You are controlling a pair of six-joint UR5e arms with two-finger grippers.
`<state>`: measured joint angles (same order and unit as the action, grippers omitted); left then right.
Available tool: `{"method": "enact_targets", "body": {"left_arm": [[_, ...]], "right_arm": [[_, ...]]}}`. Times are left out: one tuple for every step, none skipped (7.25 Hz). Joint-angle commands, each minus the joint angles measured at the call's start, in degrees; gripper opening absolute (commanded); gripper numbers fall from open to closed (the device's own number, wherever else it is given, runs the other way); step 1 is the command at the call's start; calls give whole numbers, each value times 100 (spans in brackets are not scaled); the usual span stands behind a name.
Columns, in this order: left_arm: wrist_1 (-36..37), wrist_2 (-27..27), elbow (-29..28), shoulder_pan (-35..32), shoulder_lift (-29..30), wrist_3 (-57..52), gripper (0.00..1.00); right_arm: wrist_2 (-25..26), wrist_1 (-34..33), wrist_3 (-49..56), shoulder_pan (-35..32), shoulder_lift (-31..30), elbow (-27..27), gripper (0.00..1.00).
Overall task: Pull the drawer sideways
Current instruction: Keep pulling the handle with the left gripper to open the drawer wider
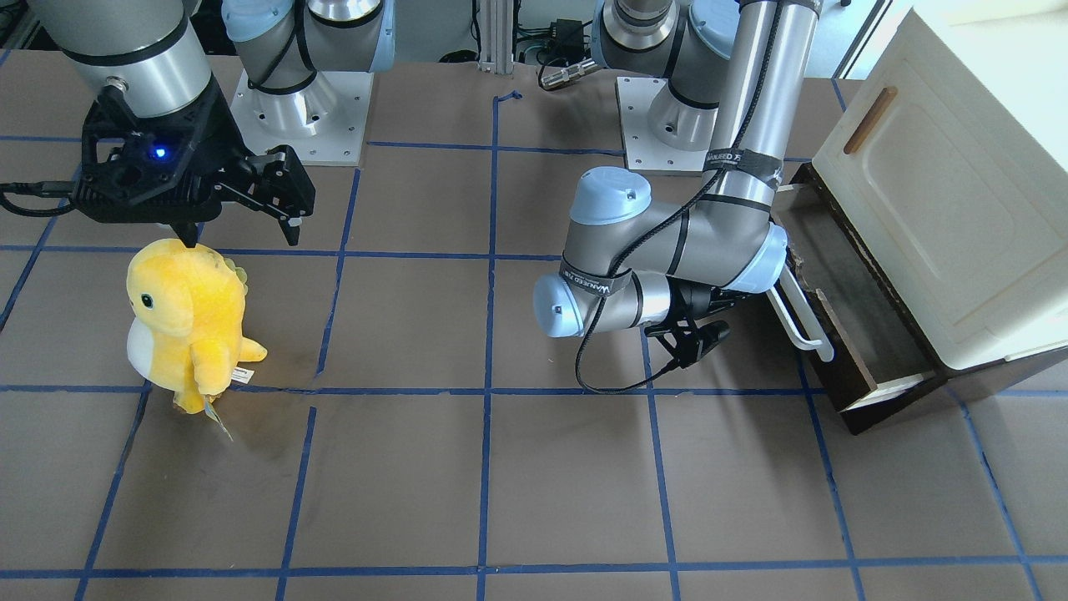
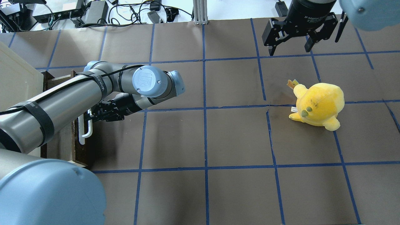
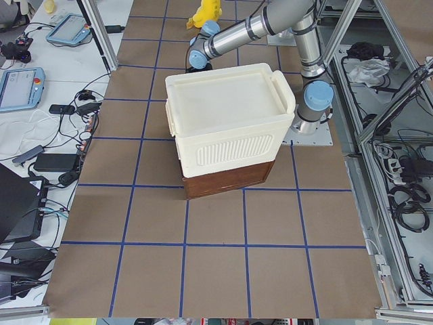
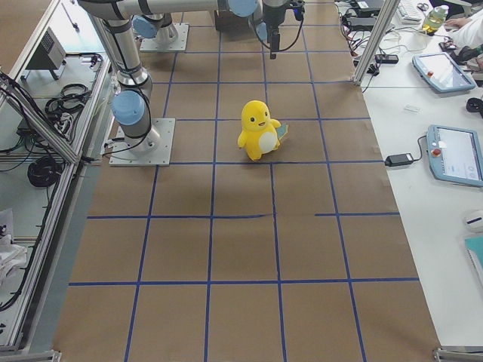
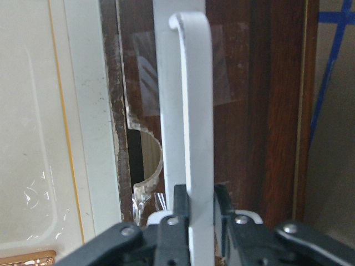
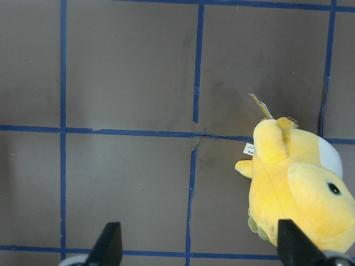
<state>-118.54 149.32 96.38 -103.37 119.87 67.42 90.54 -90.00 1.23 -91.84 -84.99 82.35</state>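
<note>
The drawer (image 1: 868, 325) has a dark brown front and a long white bar handle (image 1: 801, 317). It stands partly pulled out from under the cream-white cabinet (image 1: 959, 184). My left gripper (image 5: 199, 221) is shut on the white handle (image 5: 194, 111), with a finger on each side of the bar, against the brown drawer front (image 5: 260, 111). In the overhead view the left gripper (image 2: 93, 114) sits at the handle (image 2: 82, 131). My right gripper (image 1: 242, 236) is open and empty and hovers over the table far from the drawer. It also shows in the overhead view (image 2: 289, 51).
A yellow plush toy (image 1: 188, 317) stands on the brown, blue-taped table just below the right gripper. It shows too in the right wrist view (image 6: 299, 188). The cabinet (image 3: 226, 122) sits at the table's end on my left.
</note>
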Motion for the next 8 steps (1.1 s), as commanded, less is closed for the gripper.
{"method": "enact_targets", "body": {"left_arm": [[24, -61, -22, -121, 45, -1, 13], [94, -70, -23, -156, 63, -1, 13], [94, -78, -31, -166, 63, -1, 13], [94, -79, -49, -157, 54, -1, 16], [94, -79, -49, -157, 54, -1, 17], [86, -79, -49, -166, 54, -1, 29], [94, -79, -58, -166, 46, -36, 30], [86, -79, -58, -166, 28, -53, 48]], "right_arm": [[-2, 0, 0, 0, 0, 0, 100], [-2, 0, 0, 0, 0, 0, 100], [-2, 0, 0, 0, 0, 0, 100], [-2, 0, 0, 0, 0, 0, 100], [-2, 0, 0, 0, 0, 0, 100], [-2, 0, 0, 0, 0, 0, 100], [-2, 0, 0, 0, 0, 0, 100], [-2, 0, 0, 0, 0, 0, 100]]}}
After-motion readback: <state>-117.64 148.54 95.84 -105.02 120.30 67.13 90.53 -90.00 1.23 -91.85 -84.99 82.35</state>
